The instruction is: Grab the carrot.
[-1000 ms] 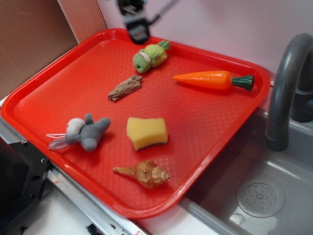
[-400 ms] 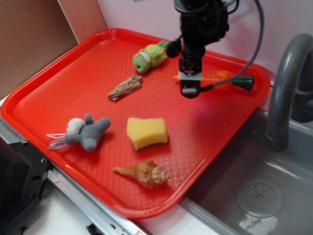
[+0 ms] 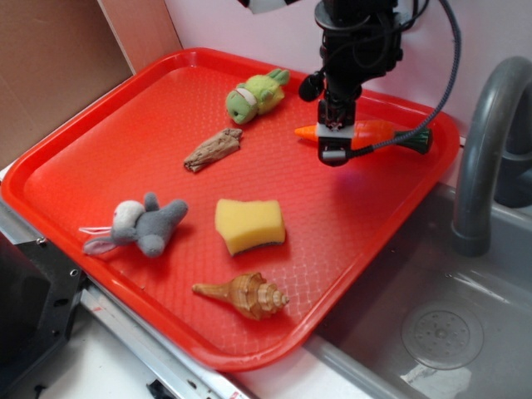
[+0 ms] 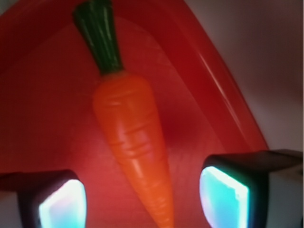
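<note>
A red plastic tray [image 3: 100, 150] carries everything — a green plush frog [image 3: 254, 94] lies just left of the tool, near the tray's far rim. A brown piece of driftwood [image 3: 213, 150] lies further left of the tool and nearer the camera. A yellow sponge [image 3: 249, 224] sits well in front of the tool, with a tan spiral seashell [image 3: 245, 295] beyond it toward the near rim. A grey plush mouse [image 3: 140, 224] lies far to the front-left. Right of the tool — a grey sink [image 3: 449, 324] with a curved dark faucet [image 3: 486, 141].
</note>
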### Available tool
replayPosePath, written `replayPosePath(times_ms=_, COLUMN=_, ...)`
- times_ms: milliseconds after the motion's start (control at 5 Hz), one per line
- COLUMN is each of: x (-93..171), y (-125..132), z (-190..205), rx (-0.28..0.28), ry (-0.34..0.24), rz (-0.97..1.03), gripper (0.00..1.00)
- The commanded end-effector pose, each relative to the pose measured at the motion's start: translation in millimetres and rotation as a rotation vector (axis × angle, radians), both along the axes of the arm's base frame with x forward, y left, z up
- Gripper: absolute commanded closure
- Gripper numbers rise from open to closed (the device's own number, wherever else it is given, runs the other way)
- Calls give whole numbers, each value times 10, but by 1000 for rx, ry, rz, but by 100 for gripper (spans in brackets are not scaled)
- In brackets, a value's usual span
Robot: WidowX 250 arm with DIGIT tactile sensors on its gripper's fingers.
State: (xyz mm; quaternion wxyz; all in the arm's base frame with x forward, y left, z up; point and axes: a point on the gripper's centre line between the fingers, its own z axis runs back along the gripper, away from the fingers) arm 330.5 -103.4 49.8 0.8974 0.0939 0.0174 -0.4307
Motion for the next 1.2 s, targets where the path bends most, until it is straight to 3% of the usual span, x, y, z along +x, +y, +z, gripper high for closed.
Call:
replayPosePath(times_ms=0, x=194, y=30, z=-132, rx=-107, ry=35, rz=4, gripper=0)
replayPosePath(times_ms=200, x=220, y=-11, z=-295, rx=-149, ry=70, rz=-23, gripper=0)
replayPosePath(times_ms=400, x=192, y=15, z=-266, rx=-175, ry=38, rz=-15, gripper=100)
replayPosePath(times_ms=600, x=160, y=51, z=-140, rx=-198, ry=1, rz=-2, gripper=100)
replayPosePath(times_ms=1000, x=39, y=124, z=4, rx=-159, ry=-31, rz=131, gripper=100)
